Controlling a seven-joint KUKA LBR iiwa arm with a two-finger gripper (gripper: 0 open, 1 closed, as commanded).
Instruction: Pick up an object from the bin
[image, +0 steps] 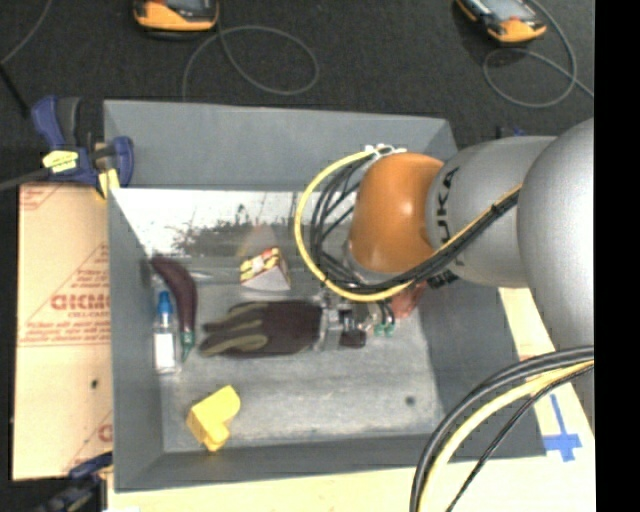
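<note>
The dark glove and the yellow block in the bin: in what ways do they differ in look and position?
Colour: the dark glove is blackish brown, while the yellow block is bright yellow. Shape: the glove is long, flat and limp, and the block is short and angular. Place: the glove lies across the middle with its right end beside the gripper. The block lies apart, near the front left corner. Both rest on the bin floor.

Grey metal bin (330, 395) with dark smudges on its back wall, dark brown glove (255, 330) with olive-tinged fingers, bright yellow block (213, 415), white packet (265, 267) printed red and yellow, clear bottle (163, 338) with blue cap, orange wrist cover (400, 210), silver arm (520, 210), yellow and black cables (300, 230)
</note>
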